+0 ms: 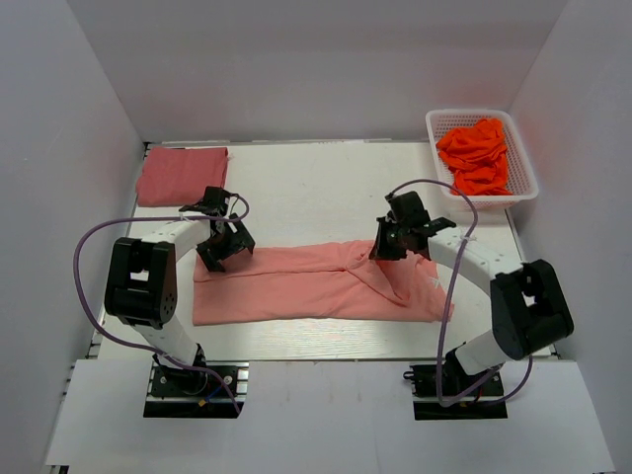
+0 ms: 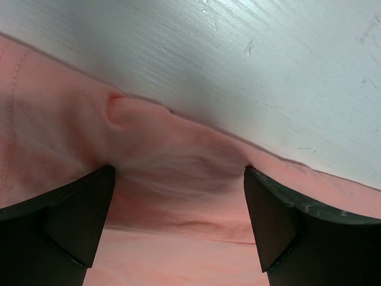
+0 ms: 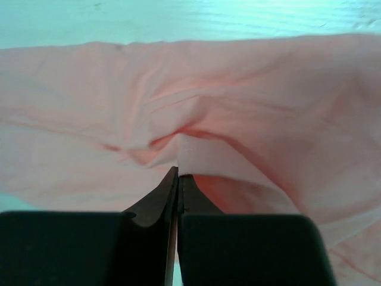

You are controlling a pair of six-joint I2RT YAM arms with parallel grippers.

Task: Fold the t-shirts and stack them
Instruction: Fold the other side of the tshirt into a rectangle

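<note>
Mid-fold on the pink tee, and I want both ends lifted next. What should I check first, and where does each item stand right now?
1. Right gripper pinching the pink t-shirt by a raised fold in from its far edge: ok.
2. Left gripper gripping the same shirt: not ok, jaws wide open with cloth between them.
3. Left gripper placed over the shirt's far edge: ok.
4. Number of layers caught on the right: cannot tell.
5. Folded rose-red t-shirt lying apart in the far-left corner: ok.
6. Basket away from both arms: ok.
</note>
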